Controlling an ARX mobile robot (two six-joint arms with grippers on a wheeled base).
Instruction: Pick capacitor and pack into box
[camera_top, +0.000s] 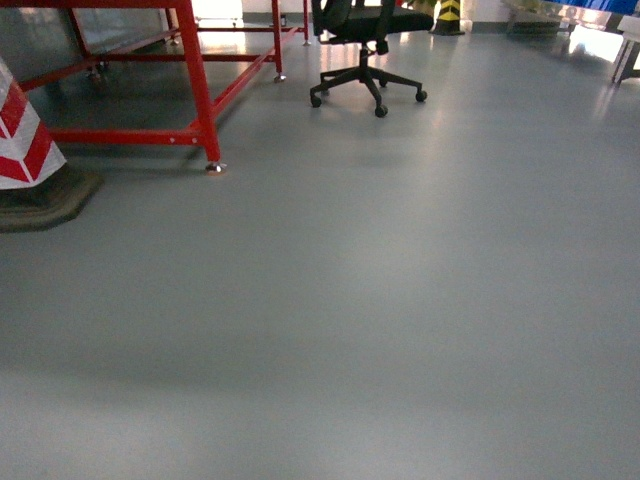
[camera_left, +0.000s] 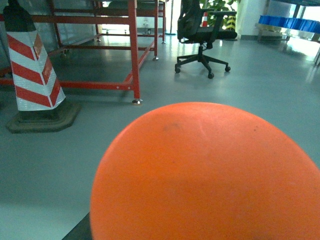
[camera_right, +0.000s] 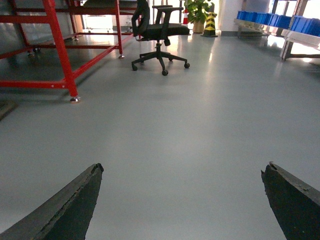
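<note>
1. Nearest the right wrist camera, the right gripper (camera_right: 182, 200) has its two dark fingers (camera_right: 65, 207) spread wide at the lower corners of the picture, with only bare grey floor (camera_right: 200, 130) between them; it holds nothing.
2. Close against the left wrist camera, the capacitor, a large smooth orange dome (camera_left: 210, 175), fills the lower half of that view. The left gripper cannot be made out there, so whether it is open or closed cannot be told.
3. The box does not show in any of the three views, so its place relative to either gripper cannot be told.
4. Beyond the dome, on the left, a red-and-white striped traffic cone (camera_left: 32, 70) stands upright on a dark base; the head view catches its edge at the far left.
5. Just past the cone stands a red metal frame (camera_top: 195, 70) with levelling feet on the floor; it also appears at the upper left of both wrist views.
6. Farther back, right of the frame and well apart from it, a black office chair (camera_top: 365, 45) stands on its five-star wheeled base.
7. Behind the chair are a potted plant (camera_right: 198, 9) and a yellow-and-black striped post (camera_right: 209, 22).
8. Farthest, along the right side, blue bins (camera_right: 270, 20) sit in a row on a low rack.
</note>
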